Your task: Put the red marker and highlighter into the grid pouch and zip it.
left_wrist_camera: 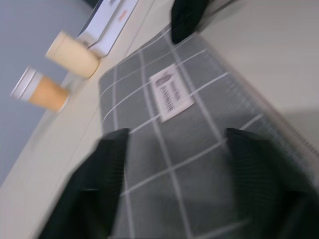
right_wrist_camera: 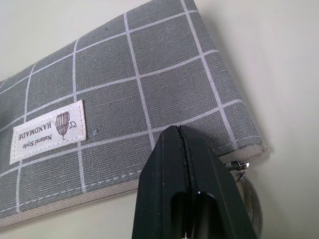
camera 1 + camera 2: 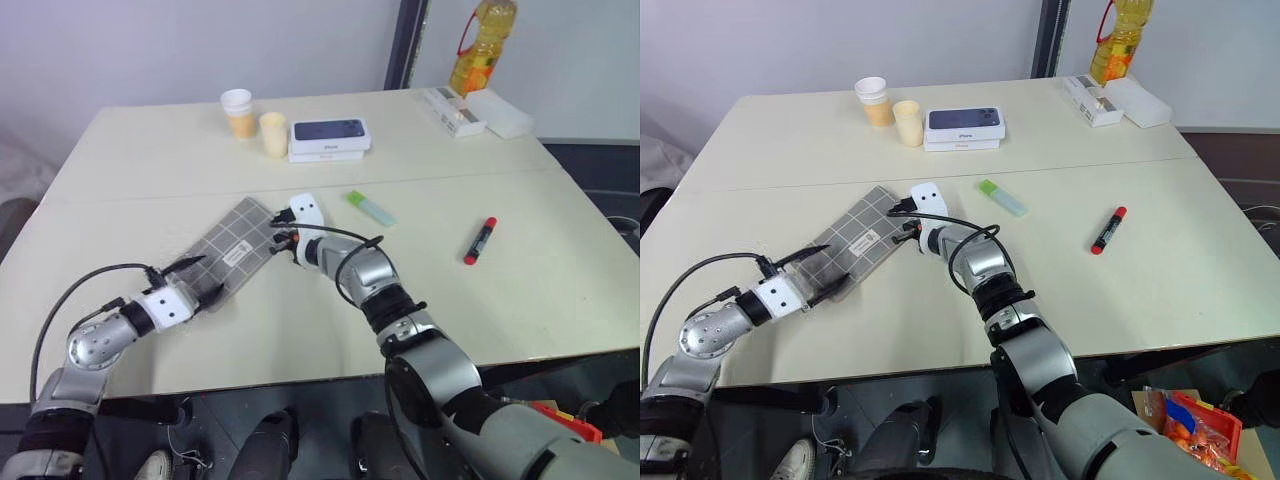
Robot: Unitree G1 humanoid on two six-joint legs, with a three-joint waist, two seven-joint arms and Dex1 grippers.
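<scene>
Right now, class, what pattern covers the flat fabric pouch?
Grey fabric pouch with thin white grid lines; clearest in the right wrist view.

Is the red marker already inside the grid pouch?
No, the red marker lies on the bare table, far from the grid pouch.
</scene>
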